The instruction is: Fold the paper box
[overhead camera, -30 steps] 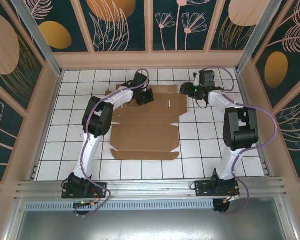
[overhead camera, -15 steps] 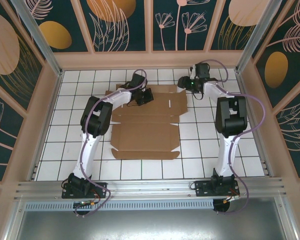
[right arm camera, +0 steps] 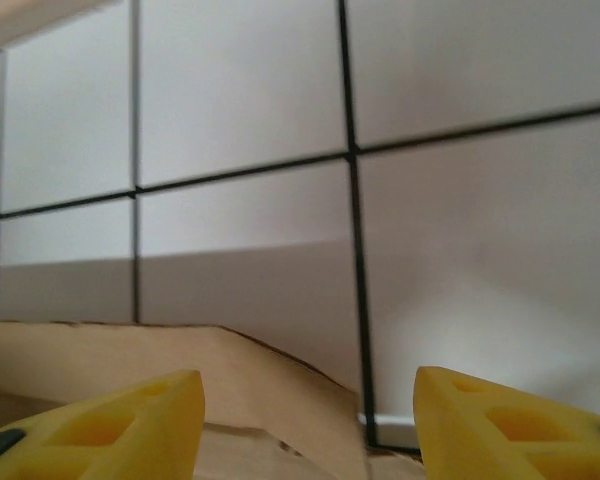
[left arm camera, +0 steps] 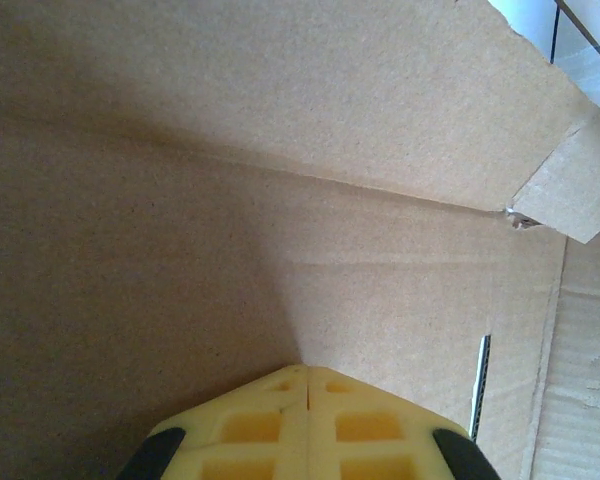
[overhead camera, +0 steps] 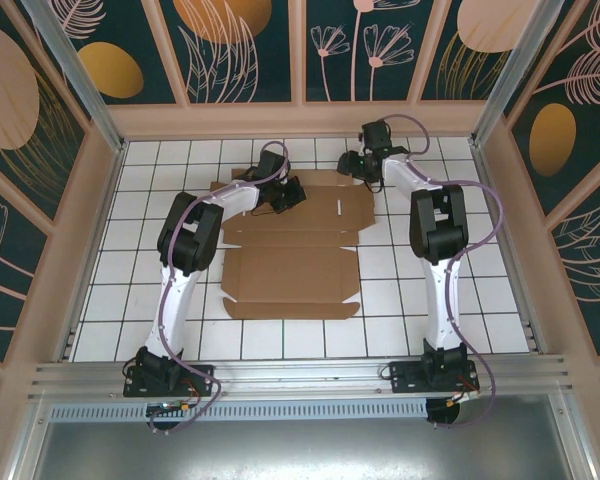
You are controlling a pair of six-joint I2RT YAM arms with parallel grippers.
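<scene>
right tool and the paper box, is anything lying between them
Nothing. In the right wrist view the open right tool directly faces the edge of the paper box, the cardboard showing between its fingers, with white tiled table beyond.

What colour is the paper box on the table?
The paper box is plain brown; the top external view shows it best.

From above, the left arm (overhead camera: 227, 199) hides a far part of the paper box (overhead camera: 290, 270).

Paper box (overhead camera: 290, 272) matt brown cardboard; table (overhead camera: 405, 292) smooth tile.
</scene>
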